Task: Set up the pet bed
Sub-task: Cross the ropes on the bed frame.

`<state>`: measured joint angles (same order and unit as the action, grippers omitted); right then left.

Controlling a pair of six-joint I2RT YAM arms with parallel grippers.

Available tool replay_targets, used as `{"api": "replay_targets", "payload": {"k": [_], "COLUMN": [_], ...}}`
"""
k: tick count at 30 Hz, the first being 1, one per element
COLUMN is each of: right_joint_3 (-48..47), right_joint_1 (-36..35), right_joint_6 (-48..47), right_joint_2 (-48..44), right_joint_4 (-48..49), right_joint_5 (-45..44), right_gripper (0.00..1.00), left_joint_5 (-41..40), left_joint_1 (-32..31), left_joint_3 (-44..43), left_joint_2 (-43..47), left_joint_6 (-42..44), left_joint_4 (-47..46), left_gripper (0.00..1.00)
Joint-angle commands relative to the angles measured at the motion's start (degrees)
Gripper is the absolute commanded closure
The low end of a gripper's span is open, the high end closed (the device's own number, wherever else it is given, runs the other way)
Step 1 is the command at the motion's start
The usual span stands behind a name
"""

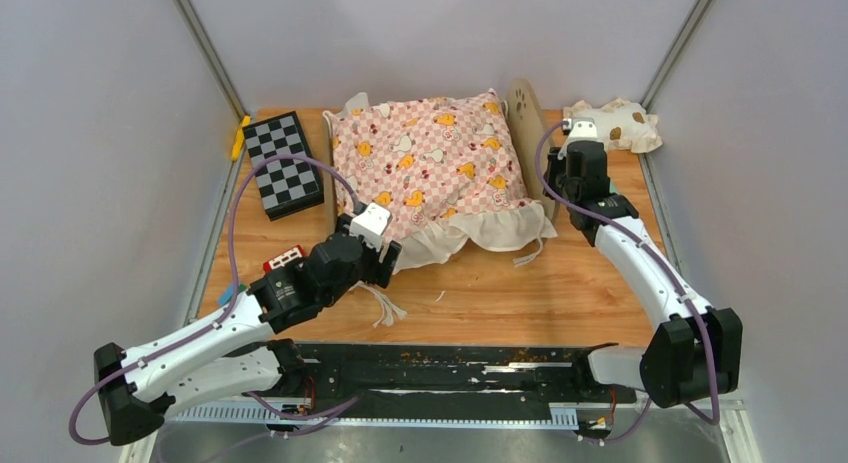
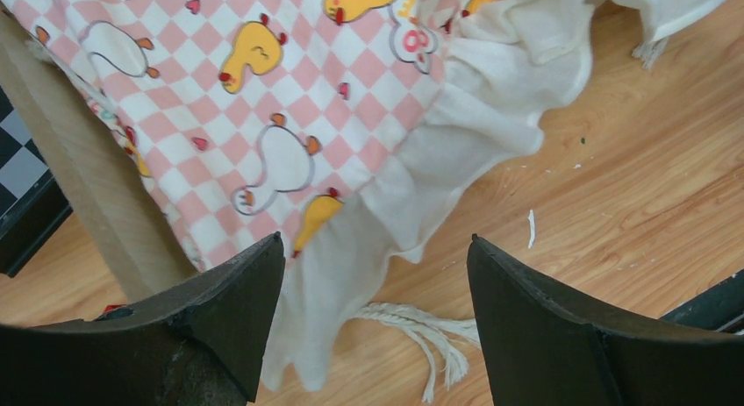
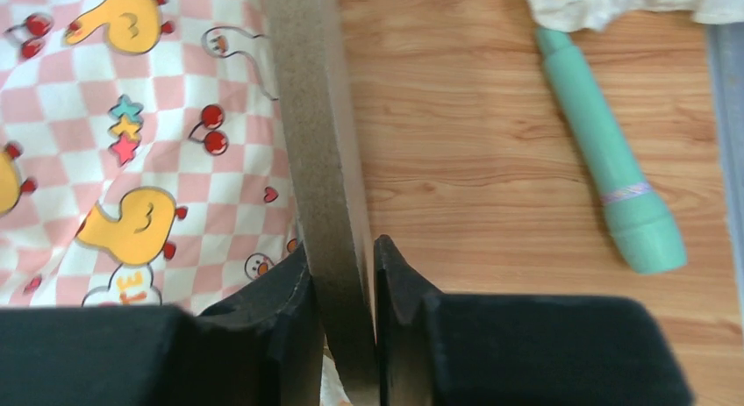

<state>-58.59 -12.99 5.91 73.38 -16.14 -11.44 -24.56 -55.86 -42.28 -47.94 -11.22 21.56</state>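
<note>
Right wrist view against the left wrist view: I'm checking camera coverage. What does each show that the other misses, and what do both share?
Only the right wrist: the right end effector shut on the pet bed's headboard, and a green pen. Only the left wrist: the open left end effector above a white ruffle, a frayed cord, a checkered box corner. Both: the pink checkered cushion and the wooden table.

A pink checkered cushion (image 1: 430, 158) on the pet bed (image 1: 524, 123)
</note>
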Motion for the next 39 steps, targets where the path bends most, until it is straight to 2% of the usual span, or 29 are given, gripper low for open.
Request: {"api": "replay_targets", "payload": {"k": [1, 4, 8, 14, 18, 20, 22, 24, 29, 32, 36, 39], "right_joint_3": [0.89, 2.78, 3.20, -3.07, -6.54, -8.07, -9.08, -8.15, -1.03, 4.56, 14.31, 20.19], "right_joint_1": [-1.54, -3.05, -4.05, -3.78, -2.38, -2.25, -2.19, -2.26, -2.21, -2.30, -4.22, -10.94], "right_joint_6": [8.85, 12.50, 11.96, 1.75, -0.41, -1.10, -1.05, -0.71, 1.40, 5.92, 13.62, 19.13], "right_joint_2": [-2.96, -5.07, -6.00, -0.71, 3.56, 5.00, 5.41, 3.65, -6.03, -15.13, -26.19, -31.46], "right_joint_4": [4.40, 4.71, 6.72, 8.00, 9.32, 9.50, 8.50, 7.84, 6.86, 4.17, 0.55, -3.05], "right_joint_5": [4.77, 3.84, 2.13, -4.70, -1.71, -0.91, -0.63, -1.01, -4.77, -4.48, -1.10, -3.39], "right_gripper": [0.90, 1.00, 1.00, 1.00, 1.00, 0.93, 0.74, 0.59, 0.42, 0.41, 0.48, 0.50], "left_joint_5": [-0.35, 0.75, 3.29, 7.61, 8.42, 8.50, 8.33, 8.04, 6.38, 2.73, 0.09, 0.05], "left_joint_1": [-0.13, -0.09, -0.13, -0.16, -0.31, -0.68, -1.14, -1.48, -1.54, -1.49, -1.52, -1.54], "left_joint_3": [0.36, 0.36, 0.33, 0.29, 1.07, 1.38, 1.50, 1.34, 0.46, -1.13, -3.25, -4.80], "left_joint_2": [0.84, 0.37, -1.09, -2.07, -2.31, -2.45, -2.49, -2.45, -0.53, 0.28, 0.41, -0.08], "left_joint_6": [-2.01, -2.38, -2.63, -3.11, -3.06, -3.18, -3.27, -3.11, -2.54, -3.39, -4.68, -5.73], "left_joint_4": [0.16, -0.18, -1.51, -3.84, -6.16, -7.26, -7.54, -7.06, -4.66, -1.50, 2.42, 5.09], "left_gripper": [0.17, 0.16, 0.16, 0.16, 0.16, 0.16, 0.16, 0.16, 0.14, 0.12, 0.11, 0.11]}}
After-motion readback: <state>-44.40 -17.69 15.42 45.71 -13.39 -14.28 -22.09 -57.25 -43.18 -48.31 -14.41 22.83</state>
